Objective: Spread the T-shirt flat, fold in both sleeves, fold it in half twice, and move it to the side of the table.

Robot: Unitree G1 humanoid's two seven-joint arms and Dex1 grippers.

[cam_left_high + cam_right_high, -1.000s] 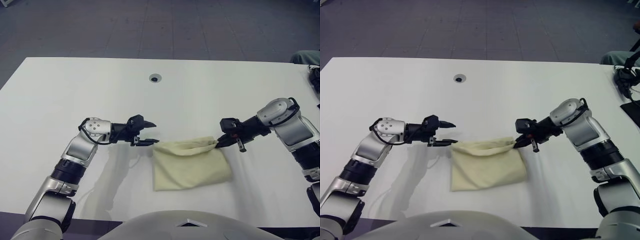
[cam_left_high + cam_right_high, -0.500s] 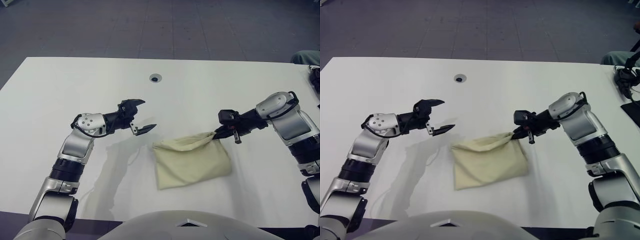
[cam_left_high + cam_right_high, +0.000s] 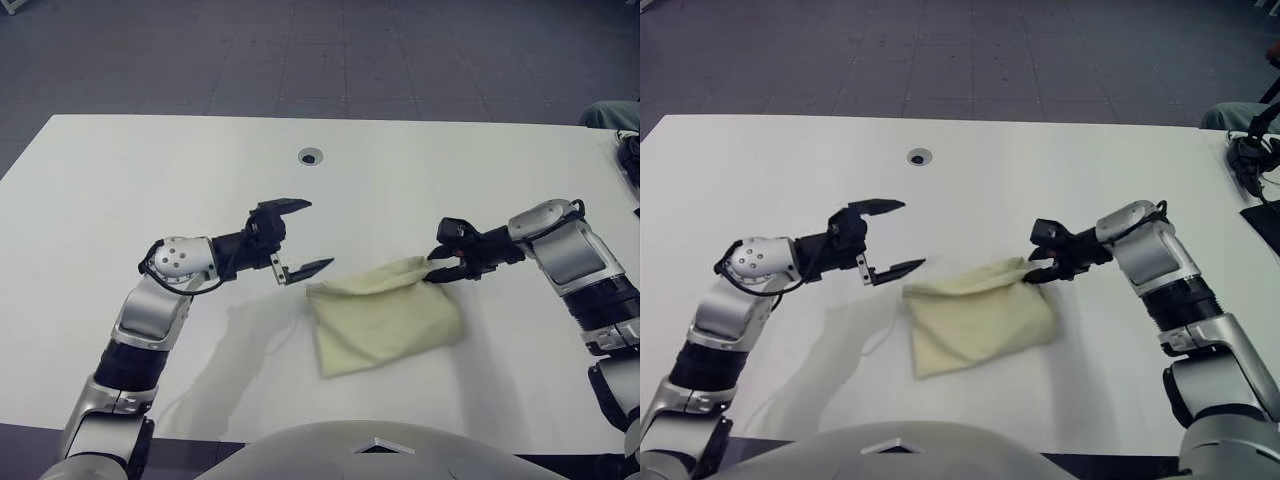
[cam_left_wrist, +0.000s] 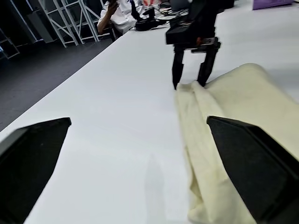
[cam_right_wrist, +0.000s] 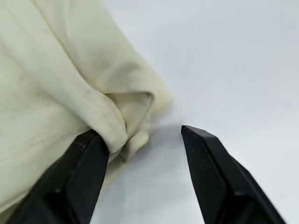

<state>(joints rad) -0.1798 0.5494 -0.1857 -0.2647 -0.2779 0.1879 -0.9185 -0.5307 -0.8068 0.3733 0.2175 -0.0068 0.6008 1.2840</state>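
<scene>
Our right gripper (image 3: 436, 268) just opened its fingers off the folded T-shirt (image 3: 385, 320); left gripper (image 3: 317, 233) swings back in, fingers wide. We reckon the sideways move's next.

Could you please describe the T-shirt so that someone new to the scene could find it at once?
On the white table, look near the front edge, between the left gripper and the right gripper. There lies the T-shirt, folded to a small packet; it is the only soft, pale yellow thing on the table.
</scene>
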